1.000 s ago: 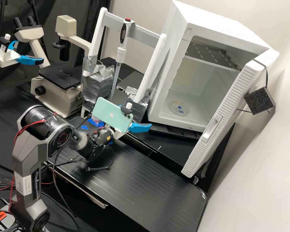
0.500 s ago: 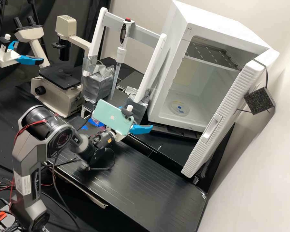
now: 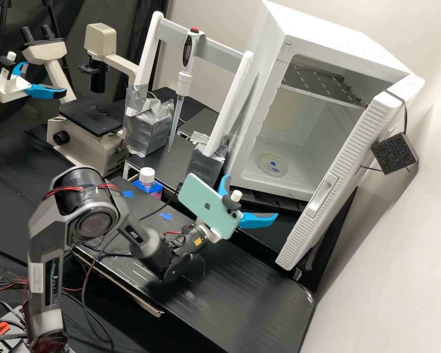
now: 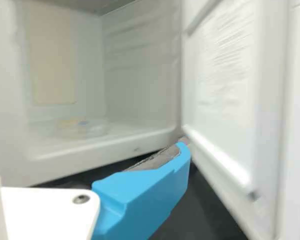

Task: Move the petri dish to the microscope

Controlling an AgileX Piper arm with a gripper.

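Note:
My gripper [image 3: 251, 195] is in front of the incubator, on the opening's near side, with its blue fingers spread apart and nothing between them. The clear petri dish [image 3: 273, 165] lies flat on the incubator floor, blue marks on it, beyond the fingers and apart from them. In the wrist view, the dish [image 4: 81, 129] shows faintly inside the white chamber, while one blue finger [image 4: 145, 195] of the gripper is outside, below the chamber's front lip. The cream microscope [image 3: 113, 147] with its black stage [image 3: 92, 116] stands at the bench's far left.
The incubator door [image 3: 335, 184] is swung open at the right. A pipette [image 3: 183, 81] hangs from a white frame [image 3: 148, 51] between microscope and incubator. A white-capped bottle [image 3: 147, 177] stands near it. A phone [image 3: 208, 208] is mounted on my wrist.
The arm has swung to the right, carrying the open gripper toward the incubator and a little higher. The bottle and blue tape on the bench have come into fuller view. The dish has stayed put.

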